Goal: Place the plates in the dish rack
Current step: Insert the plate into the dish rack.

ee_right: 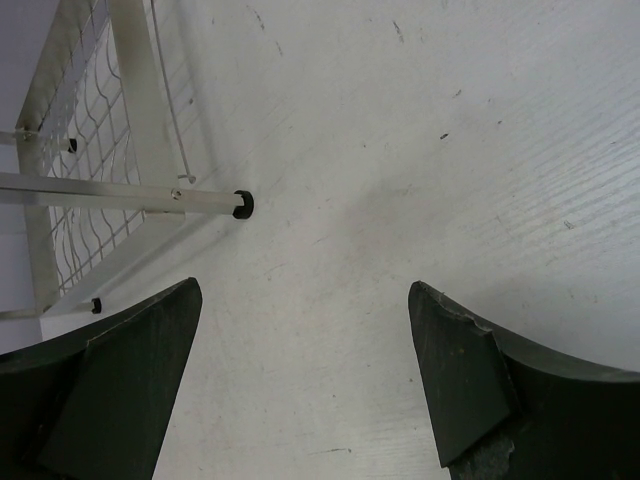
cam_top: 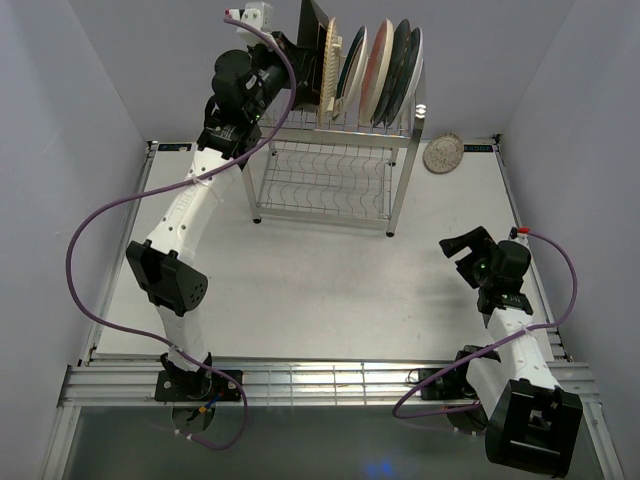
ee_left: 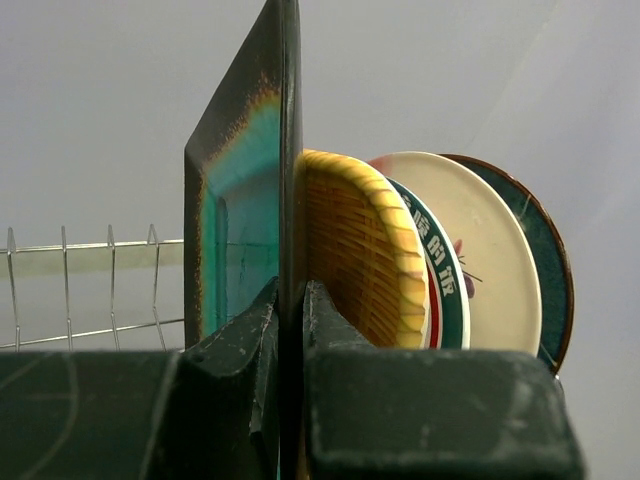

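The left gripper (ee_left: 290, 305) is closed tight on the edge of the brown square plate (ee_left: 235, 220). This plate has a teal middle. It stands straight up at the left end of the row of plates on the top shelf of the dish rack (cam_top: 330, 180). I cannot see if its bottom edge sits in the wires.

Just beside it stands the yellow woven plate (ee_left: 360, 260). Next comes the green-rimmed plate (ee_left: 445, 280). Its green rim has white signs on it that look like Chinese writing, but I cannot read them. There is a red line under the green rim. After that come the pink-cream plate (ee_left: 490, 250) and a dark plate (ee_left: 555, 280).

The small silver plate (cam_top: 443, 153) lies flat on the table (cam_top: 330, 290), just to the right of the rack.

The right gripper (ee_right: 305, 380) is wide open and holds nothing. It hangs over the table, near the rack's foot (ee_right: 242, 204).
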You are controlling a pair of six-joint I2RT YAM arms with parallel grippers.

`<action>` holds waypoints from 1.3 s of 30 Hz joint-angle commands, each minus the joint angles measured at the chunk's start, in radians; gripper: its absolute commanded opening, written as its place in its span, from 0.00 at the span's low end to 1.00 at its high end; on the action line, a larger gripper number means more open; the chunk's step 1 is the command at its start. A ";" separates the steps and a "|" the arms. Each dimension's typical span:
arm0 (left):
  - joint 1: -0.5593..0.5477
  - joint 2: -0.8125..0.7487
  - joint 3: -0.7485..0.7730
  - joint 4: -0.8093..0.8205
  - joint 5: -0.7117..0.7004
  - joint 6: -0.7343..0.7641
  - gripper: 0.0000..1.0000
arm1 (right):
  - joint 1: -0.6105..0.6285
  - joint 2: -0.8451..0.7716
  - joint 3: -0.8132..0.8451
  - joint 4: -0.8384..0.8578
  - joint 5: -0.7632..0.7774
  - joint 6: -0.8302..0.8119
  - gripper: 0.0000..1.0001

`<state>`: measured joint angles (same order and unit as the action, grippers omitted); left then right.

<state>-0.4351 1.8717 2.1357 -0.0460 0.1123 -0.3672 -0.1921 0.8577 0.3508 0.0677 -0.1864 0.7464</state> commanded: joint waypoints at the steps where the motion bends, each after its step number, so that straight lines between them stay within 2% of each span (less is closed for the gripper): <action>1: -0.043 -0.034 0.084 0.147 -0.079 0.065 0.00 | 0.002 -0.017 -0.006 0.043 -0.001 -0.021 0.89; 6: -0.086 -0.040 0.081 0.150 -0.166 0.112 0.00 | 0.002 -0.017 -0.007 0.043 -0.002 -0.022 0.90; 15: -0.102 -0.077 0.010 0.172 -0.209 0.129 0.01 | 0.000 -0.020 -0.010 0.043 -0.008 -0.022 0.90; 16: -0.102 -0.082 0.001 0.179 -0.212 0.132 0.08 | 0.002 -0.020 -0.010 0.043 -0.010 -0.022 0.90; 20: -0.102 -0.089 -0.025 0.186 -0.215 0.137 0.20 | 0.002 -0.019 -0.010 0.043 -0.010 -0.022 0.90; 26: -0.102 -0.100 -0.042 0.192 -0.220 0.145 0.25 | 0.002 -0.020 -0.013 0.044 -0.010 -0.022 0.90; 29: -0.102 -0.108 -0.048 0.193 -0.223 0.159 0.37 | 0.002 -0.020 -0.012 0.044 -0.010 -0.024 0.90; 30: -0.102 -0.109 -0.048 0.193 -0.224 0.159 0.49 | 0.000 -0.023 -0.012 0.044 -0.010 -0.025 0.89; 31: -0.103 -0.114 -0.048 0.193 -0.226 0.165 0.54 | 0.002 -0.023 -0.012 0.044 -0.008 -0.025 0.90; 39: -0.096 -0.169 -0.079 0.184 -0.230 0.203 0.71 | 0.002 -0.025 -0.006 0.047 -0.012 -0.071 0.90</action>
<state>-0.5323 1.7790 2.0785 0.1375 -0.1123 -0.1917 -0.1921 0.8497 0.3450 0.0780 -0.1867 0.7204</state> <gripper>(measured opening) 0.699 0.898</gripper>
